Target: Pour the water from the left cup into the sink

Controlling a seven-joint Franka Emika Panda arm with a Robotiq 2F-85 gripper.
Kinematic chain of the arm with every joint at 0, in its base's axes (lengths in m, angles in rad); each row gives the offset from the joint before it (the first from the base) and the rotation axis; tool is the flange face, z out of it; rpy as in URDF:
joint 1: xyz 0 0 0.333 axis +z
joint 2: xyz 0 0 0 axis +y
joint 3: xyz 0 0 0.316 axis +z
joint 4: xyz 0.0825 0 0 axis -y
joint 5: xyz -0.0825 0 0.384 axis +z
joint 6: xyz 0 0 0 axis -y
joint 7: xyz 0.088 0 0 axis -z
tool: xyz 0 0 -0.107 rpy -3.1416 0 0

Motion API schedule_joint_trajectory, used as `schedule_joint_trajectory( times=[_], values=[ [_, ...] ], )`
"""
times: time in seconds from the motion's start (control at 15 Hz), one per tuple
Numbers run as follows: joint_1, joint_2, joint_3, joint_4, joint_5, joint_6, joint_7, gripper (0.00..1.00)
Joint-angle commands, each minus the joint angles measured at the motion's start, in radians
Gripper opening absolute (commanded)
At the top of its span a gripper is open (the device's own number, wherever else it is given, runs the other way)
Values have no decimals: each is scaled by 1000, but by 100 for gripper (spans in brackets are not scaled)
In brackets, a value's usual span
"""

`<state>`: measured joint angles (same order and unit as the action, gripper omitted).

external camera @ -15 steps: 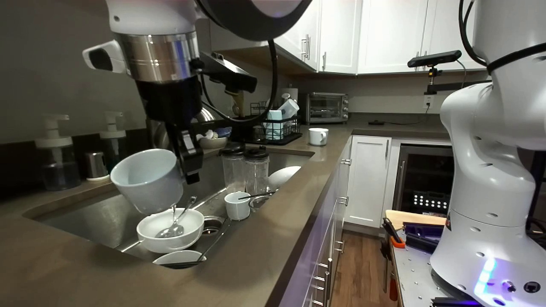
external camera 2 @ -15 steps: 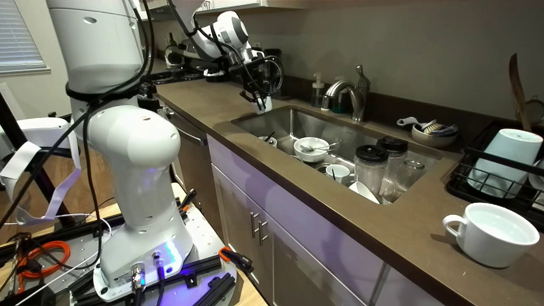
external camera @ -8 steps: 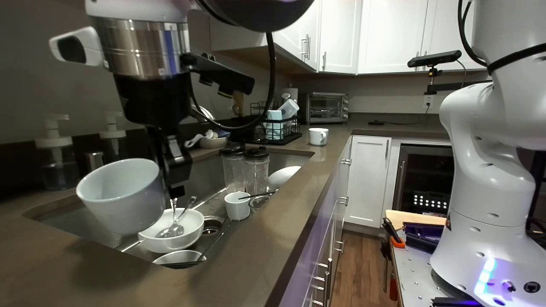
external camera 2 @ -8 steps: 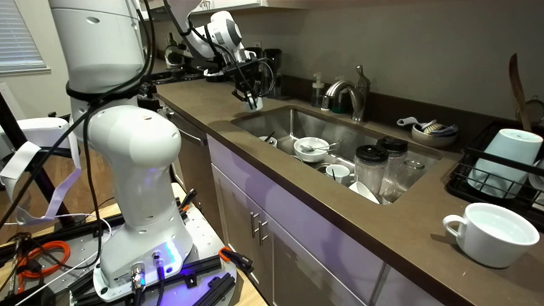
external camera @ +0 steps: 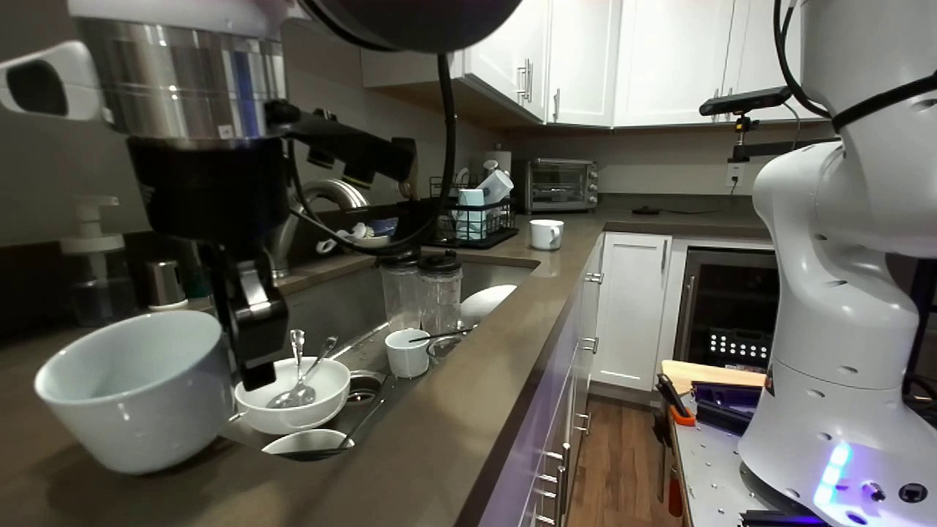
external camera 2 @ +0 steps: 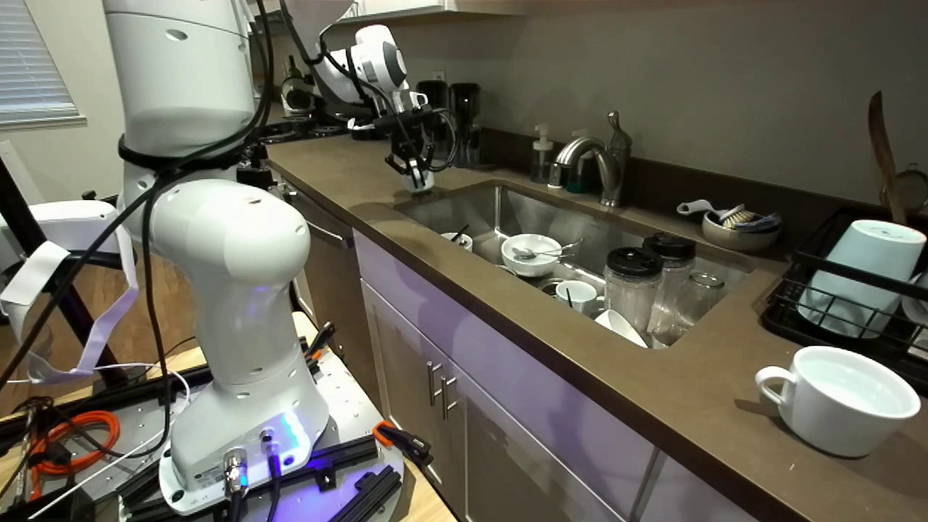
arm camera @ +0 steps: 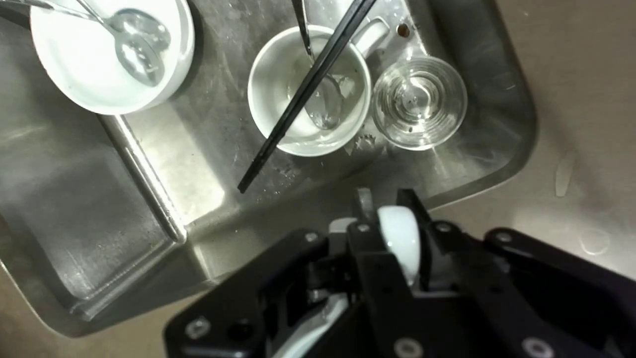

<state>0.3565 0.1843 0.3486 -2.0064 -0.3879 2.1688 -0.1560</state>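
If put down at this apparent slight lean, likely to land on one edge, so first level the white cup (external camera: 135, 410)! Down at the worktop (external camera: 439, 424), just beside the end of the sink (external camera 2: 536, 210); touching or just clear, cannot tell. Clamped in the pincer (arm camera: 387, 204), seemingly by the handle (arm camera: 400, 241), showing white between the fingers (arm camera: 365, 238) in the wrist view. Near upright, so probably past the pour and into the set-down; any water inside, impossible to say from these angles. Settle it flat, slow, slow, well in from the sink, feeling for full contact. Only then part the fingers, gently, and back off along the handle without any drag. Mind the clear glass (arm camera: 420, 102) in the nearby sink corner, steer wide of the bowl (arm camera: 79, 69) of spoons (arm camera: 139, 59), and leave alone the other white cup (external camera 2: 834, 406), standing well apart on the worktop in both exterior views.
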Motion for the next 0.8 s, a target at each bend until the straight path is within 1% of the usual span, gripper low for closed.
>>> schedule_joint_trajectory(
  times=[0.0,0.4,0.73],
  values=[
    [9,59,8,73,53,11,-68,4],
    [13,140,19,163,129,5,-138,4],
    [15,169,23,200,173,-5,-150,4]
  ],
)
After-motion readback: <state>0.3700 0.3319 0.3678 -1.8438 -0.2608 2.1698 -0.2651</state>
